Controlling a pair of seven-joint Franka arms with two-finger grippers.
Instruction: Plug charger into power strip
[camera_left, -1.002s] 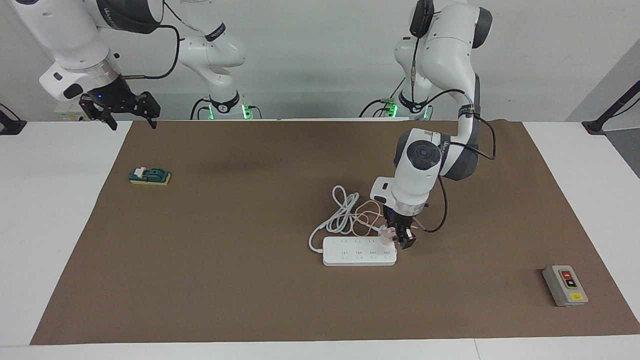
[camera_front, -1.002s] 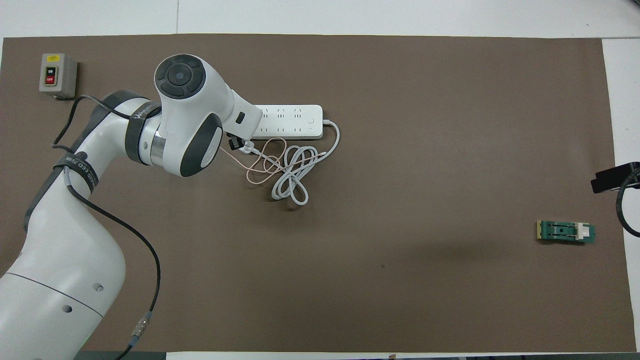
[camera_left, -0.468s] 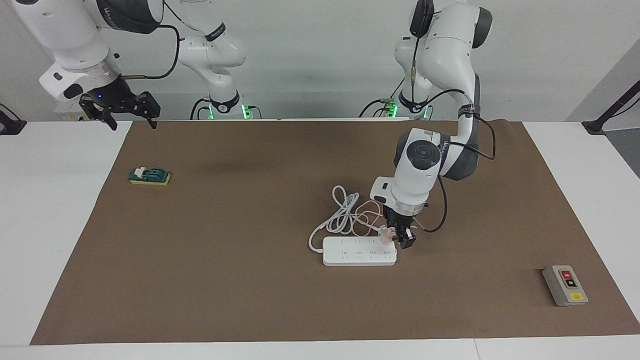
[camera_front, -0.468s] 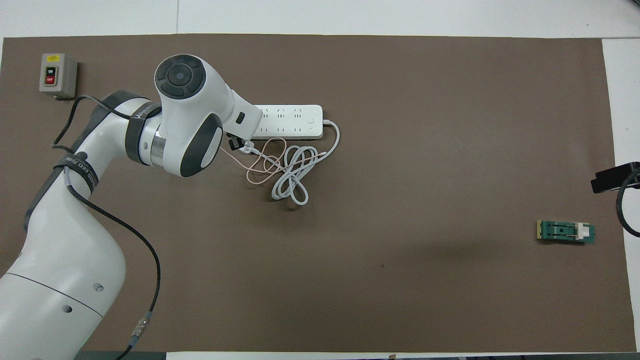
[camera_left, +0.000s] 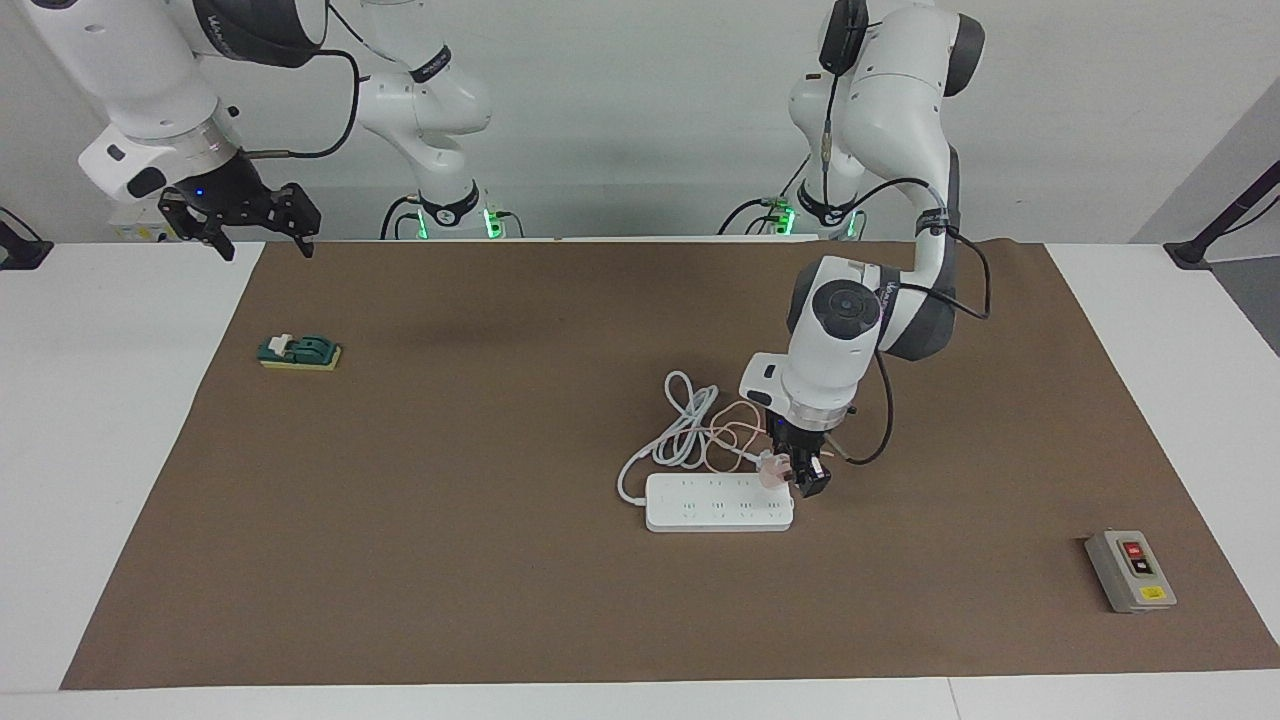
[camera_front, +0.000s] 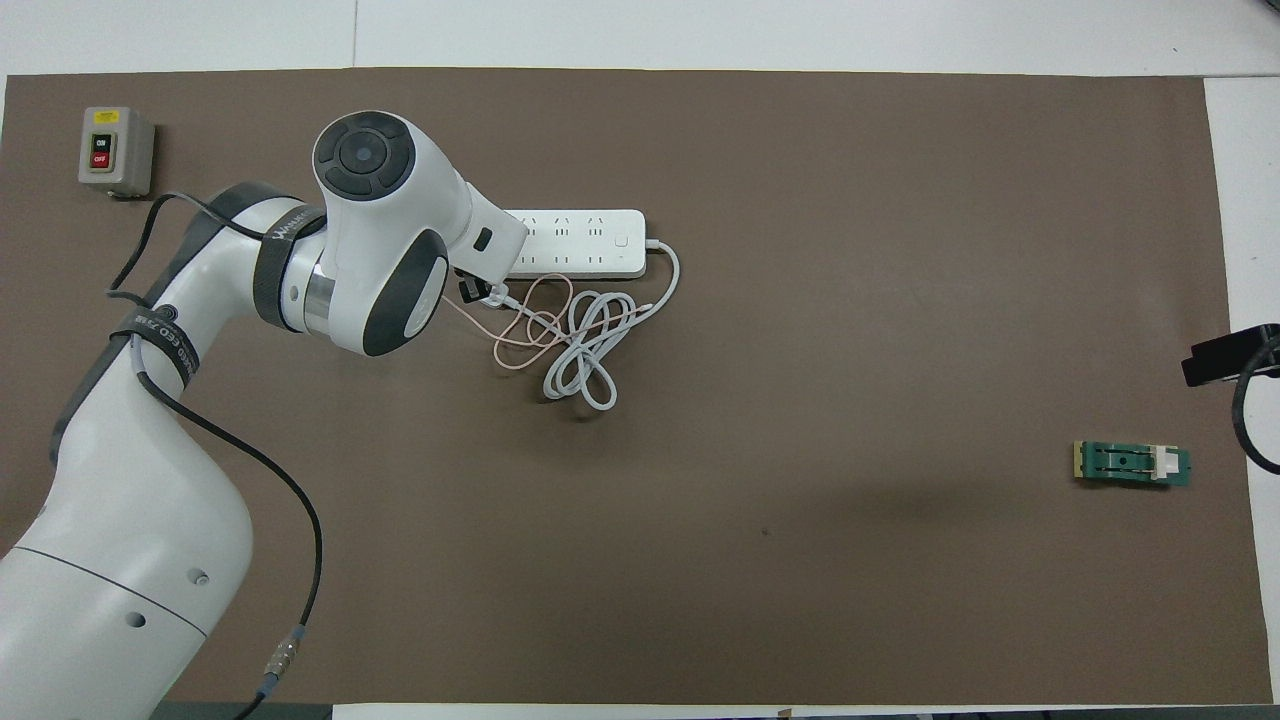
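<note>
While the power strip (camera_left: 718, 502) is lying flat on the brown mat (camera_left: 500, 560) near the middle of the table, the pink charger (camera_left: 772, 470) is sitting pinched in the left gripper (camera_left: 797, 474), right at the strip's end toward the left arm's side and at its edge nearer the robots. Whether the charger's prongs are touching the sockets cannot be told. Its thin pink cable (camera_left: 735, 432) is looping across the mat, tangled with the strip's coiled white cord (camera_left: 680, 425), both nearer the robots than the strip. The left gripper is clamping narrowly on the charger, fingers pointing down. The left arm is reaching out from its base, elbow bent, wrist turned downward over the strip's end; in the overhead view its wrist housing (camera_front: 390, 230) is covering that end. The right gripper (camera_left: 240, 225) is hanging wide open, holding nothing, over the table's edge at the right arm's end, waiting.
</note>
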